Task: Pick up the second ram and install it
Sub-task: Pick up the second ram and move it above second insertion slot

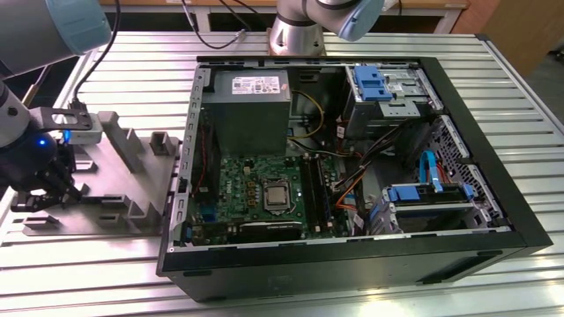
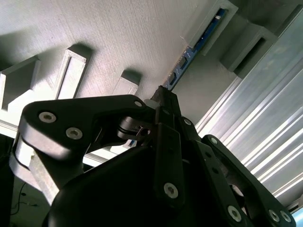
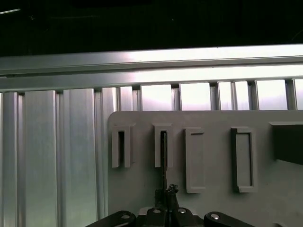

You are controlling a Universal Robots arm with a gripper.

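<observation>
The second ram [image 2: 199, 45] is a thin dark blue stick standing on edge in a slot of the grey holder plate [image 2: 118, 38]. In the first wrist view the ram [image 3: 163, 161] shows edge-on in the second slot from the plate's end. My gripper [image 2: 163, 94] has its black fingers closed together on the near end of the stick, which still sits in the slot. In the exterior view the gripper [image 1: 51, 190] hangs low over the holder plate [image 1: 115, 198] at that view's left, beside the open computer case [image 1: 493, 218].
Inside the case lie the green board [image 1: 251, 178] with its long black sockets [image 1: 317, 195], a grey power supply [image 1: 251, 105] and blue drive brackets [image 1: 414, 193]. Grey upright blocks [image 1: 119, 135] rise from the holder plate. The table is ribbed aluminium [image 3: 47, 156].
</observation>
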